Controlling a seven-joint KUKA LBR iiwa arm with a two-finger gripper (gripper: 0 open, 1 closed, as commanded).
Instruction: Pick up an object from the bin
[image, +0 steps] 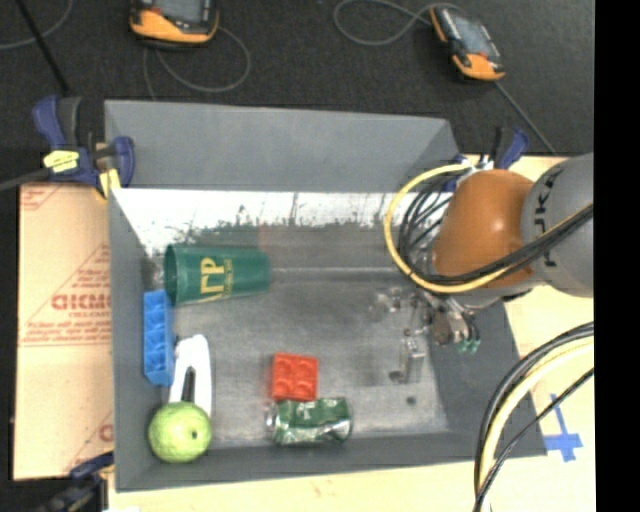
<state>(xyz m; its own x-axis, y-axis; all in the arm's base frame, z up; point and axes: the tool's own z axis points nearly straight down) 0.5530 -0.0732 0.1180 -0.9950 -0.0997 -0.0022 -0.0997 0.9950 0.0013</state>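
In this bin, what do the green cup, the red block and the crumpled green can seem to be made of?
Green cup: likely plastic, smooth and slightly glossy, with pale printed letters on its side. Red block: likely hard moulded plastic, since round studs show on its top. Green can: probably thin metal with a shiny finish, as its wall is dented and crumpled.

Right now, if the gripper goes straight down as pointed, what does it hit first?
Probably bare floor of the grey metal bin: the gripper hangs right of the red studded brick and crushed green can. Depth unclear.
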